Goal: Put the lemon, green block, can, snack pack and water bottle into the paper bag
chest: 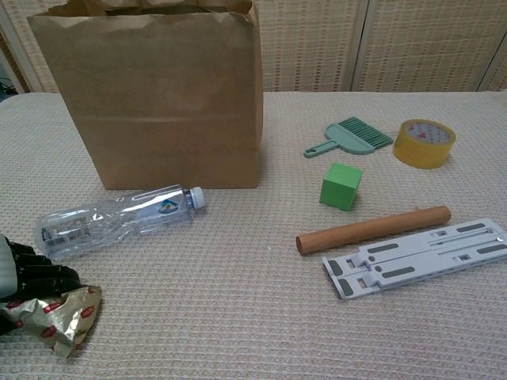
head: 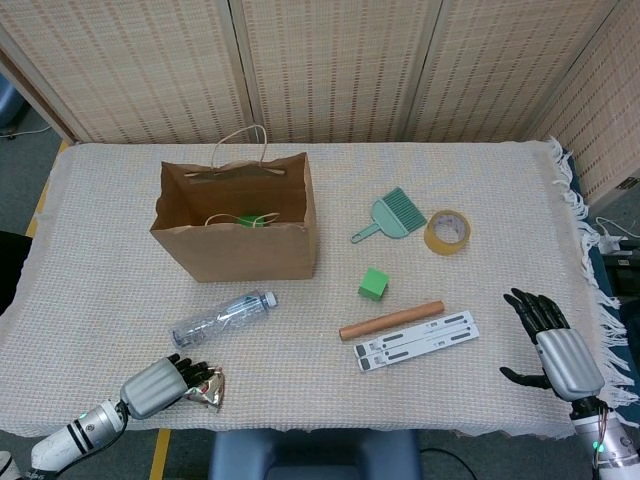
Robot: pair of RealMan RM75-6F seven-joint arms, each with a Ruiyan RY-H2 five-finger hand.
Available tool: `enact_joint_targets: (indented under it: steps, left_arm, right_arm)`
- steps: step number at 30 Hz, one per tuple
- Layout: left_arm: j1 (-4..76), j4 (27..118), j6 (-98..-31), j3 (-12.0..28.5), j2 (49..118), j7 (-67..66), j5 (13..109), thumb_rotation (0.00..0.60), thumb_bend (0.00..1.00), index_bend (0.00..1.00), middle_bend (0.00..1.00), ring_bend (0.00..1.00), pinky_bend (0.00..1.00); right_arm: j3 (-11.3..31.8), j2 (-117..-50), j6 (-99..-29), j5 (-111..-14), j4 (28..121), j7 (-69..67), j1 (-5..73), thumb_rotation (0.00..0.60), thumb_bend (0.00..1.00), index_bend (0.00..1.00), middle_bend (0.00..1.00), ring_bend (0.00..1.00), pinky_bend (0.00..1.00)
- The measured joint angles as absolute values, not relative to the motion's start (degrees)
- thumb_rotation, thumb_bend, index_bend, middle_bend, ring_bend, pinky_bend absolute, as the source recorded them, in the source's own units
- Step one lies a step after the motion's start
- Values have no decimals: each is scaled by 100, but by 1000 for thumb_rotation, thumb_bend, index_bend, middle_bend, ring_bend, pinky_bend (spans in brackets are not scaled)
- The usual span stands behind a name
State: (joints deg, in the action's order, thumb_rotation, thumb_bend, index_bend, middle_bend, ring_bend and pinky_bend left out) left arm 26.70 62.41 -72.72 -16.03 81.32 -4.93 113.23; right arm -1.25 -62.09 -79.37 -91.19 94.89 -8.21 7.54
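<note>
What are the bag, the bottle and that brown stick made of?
The bag looks like matte brown paper, creased. The bottle seems clear, glossy plastic, since the cloth shows through. The stick looks like smooth wood, though I can't be sure.
</note>
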Motion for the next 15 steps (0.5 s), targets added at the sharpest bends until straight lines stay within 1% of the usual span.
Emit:
enact_joint_targets:
  steps: [4,9,13,15]
  left_arm:
    - [2627,6260,-7455,-1601,8041,-460,11318,600,684,667,677,637,799]
    - [2556,6423,-7840,-1500,7690,-496,11249,600,685,668,679,639,798]
    - [2503,6617,-8163,-1254,7270,-518,11019,600,687,668,679,639,798]
    - [2485,6699,-8305,-1061,7027,-504,10815,600,691,668,679,639,798]
  right_arm:
    - [-125,-6208,-7947,-9121,9490,-829,750,600,9,0,0,0,0]
    - [-123,-6199,-7935,-9112,9503,-841,753,600,10,0,0,0,0]
    - [-124,-6200,-7938,-9117,9503,-840,752,600,10,0,0,0,0]
    - [-126,-6201,-7951,-9122,9498,-841,745,600,10,0,0,0,0]
